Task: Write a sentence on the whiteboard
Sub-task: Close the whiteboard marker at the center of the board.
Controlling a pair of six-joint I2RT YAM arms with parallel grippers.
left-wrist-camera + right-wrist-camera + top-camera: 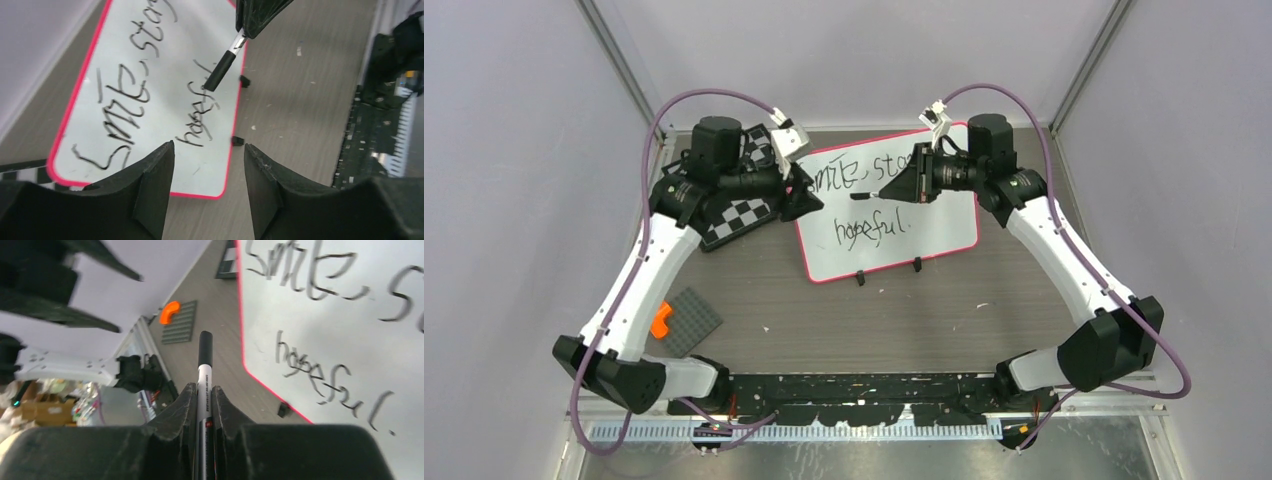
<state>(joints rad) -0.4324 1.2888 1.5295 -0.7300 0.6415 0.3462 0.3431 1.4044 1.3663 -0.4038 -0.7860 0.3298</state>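
The whiteboard [934,235] stands propped up on the table [874,320], at the far side and near the middle, a little turned, with its two small black feet on the near edge. On it the sentence [864,180] stands in black in two lines: the upper line reads about "Smile, stay", though the right arm covers its end in the top view, and the lower line reads "hopeful."

The right fingers [180,405] are closed narrowly on a marker [205,355] and hold it by its body, with the black end sticking out in front. In the top view this end is over the board between the two lines. I cannot tell if it touches the surface.

The left fingers [150,175] stand wide apart with nothing between them, at the left edge of the board, beside the word "Smile".

A chessboard [744,215] lies under the left arm, just left of the whiteboard. Nearer to the bases there is a grey plate [689,322] with an orange piece [660,320] at its left side.
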